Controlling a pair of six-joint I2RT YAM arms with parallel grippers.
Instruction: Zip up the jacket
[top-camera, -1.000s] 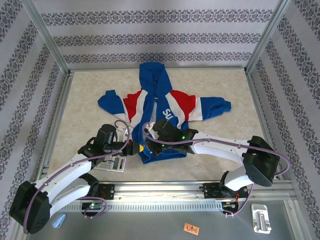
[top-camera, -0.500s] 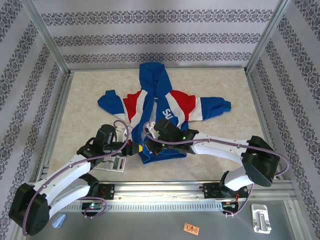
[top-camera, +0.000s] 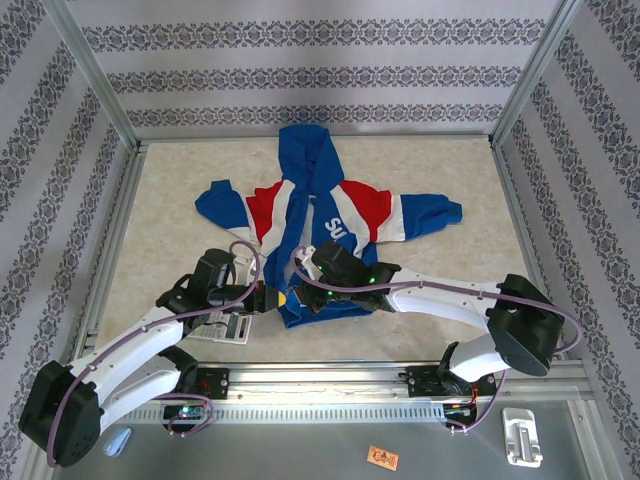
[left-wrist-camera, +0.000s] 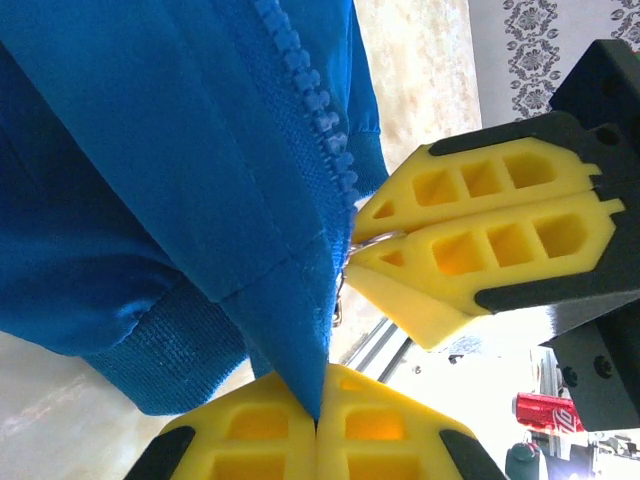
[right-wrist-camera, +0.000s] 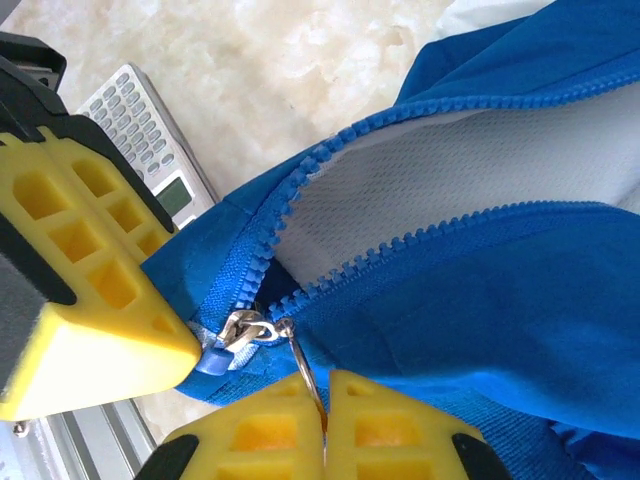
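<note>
the tabletop (top-camera: 180, 170) carries the jacket (top-camera: 330, 215), spread flat near its middle, hood toward the far wall, sleeves out to either side. it is light, limp cloth, likely to bunch and slide along unless the hem is held down. the left jaws are pressed together on the blue hem fabric at the zipper's foot. above there the plastic teeth (right-wrist-camera: 400, 250) lie parted over white lining, and slack sides could make them snag. the slider (right-wrist-camera: 243, 327) sits low. the right jaws, just beside the left, are clamped on its thin metal ring (right-wrist-camera: 305, 365), the sensible place to pull.
</note>
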